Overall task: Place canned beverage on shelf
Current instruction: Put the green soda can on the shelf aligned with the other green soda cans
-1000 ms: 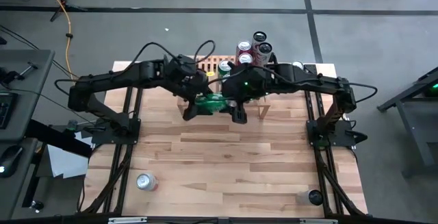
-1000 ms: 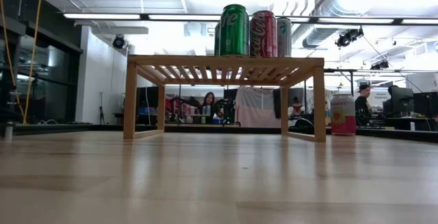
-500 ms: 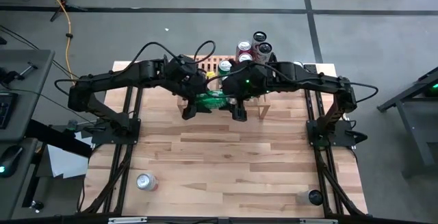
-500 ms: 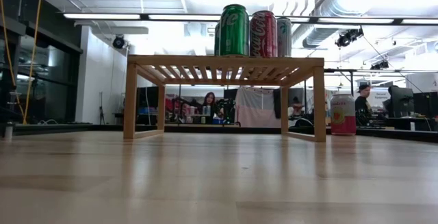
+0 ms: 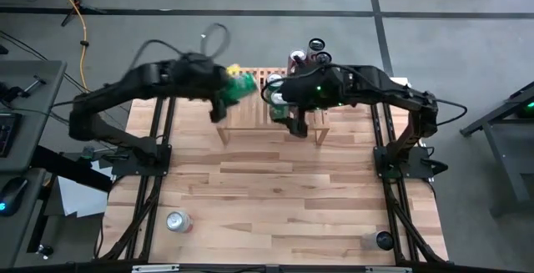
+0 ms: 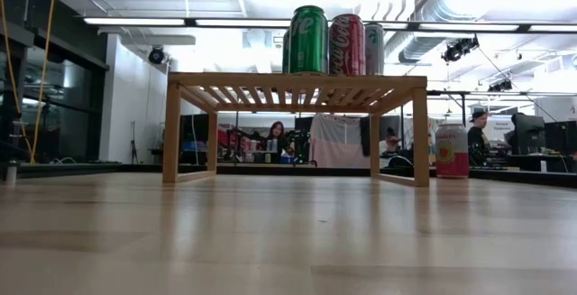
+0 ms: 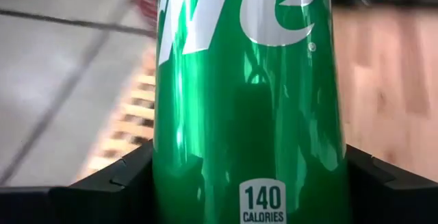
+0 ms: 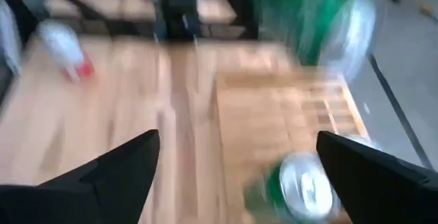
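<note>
Left gripper: fingers clamped on green can, above shelf. Right gripper: fingers apart, over shelf.

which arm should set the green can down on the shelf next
Left. The left hand holds the green can between its fingers, above the shelf near its open left part. The right hand is open and empty over the shelf's right part, where cans already stand.
</note>
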Motion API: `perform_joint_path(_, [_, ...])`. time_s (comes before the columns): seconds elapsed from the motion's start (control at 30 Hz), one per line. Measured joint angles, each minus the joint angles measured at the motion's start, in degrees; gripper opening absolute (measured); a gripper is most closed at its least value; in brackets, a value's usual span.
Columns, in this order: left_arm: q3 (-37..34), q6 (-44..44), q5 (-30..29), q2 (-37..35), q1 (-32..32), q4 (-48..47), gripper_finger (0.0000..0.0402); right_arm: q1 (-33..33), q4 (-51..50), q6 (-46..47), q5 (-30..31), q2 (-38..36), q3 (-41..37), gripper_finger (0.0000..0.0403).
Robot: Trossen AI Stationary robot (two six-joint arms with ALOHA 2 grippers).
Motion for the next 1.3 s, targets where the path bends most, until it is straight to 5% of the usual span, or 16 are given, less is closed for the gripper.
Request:
perform_joint_path(0.13, [-5.6, -2.3, -2.3, -8.1, 3.3, 3.5, 0.028, -1.3, -4.5, 0.7, 3.1, -0.1, 3.6, 0.0358])
perform_joint_path(0.33, [-25.5, -7.6, -4.9, -19.1, 7.8, 33.8, 0.028, -4.0, -6.2, 5.2, 4.0, -3.1, 4.2, 0.0356])
perform_joint_path(0.5, [-38.5, -11.6, -6.9, -18.5, 8.3, 61.6, 0.028, -6.5, -2.1, 12.3, 6.1, -3.7, 4.1, 0.0356])
perform_joint_path(0.8, [-33.3, -3.5, -24.2, -6.3, 0.9, 71.5, 0.028, -10.8, 23.1, 22.2, 6.1, 0.6, 4.1, 0.0357])
perform_joint_path(1.3, [-24.5, 6.9, -28.6, 0.7, -3.9, 73.0, 0.028, -12.5, 28.5, 27.2, -0.2, 7.1, 4.0, 0.0358])
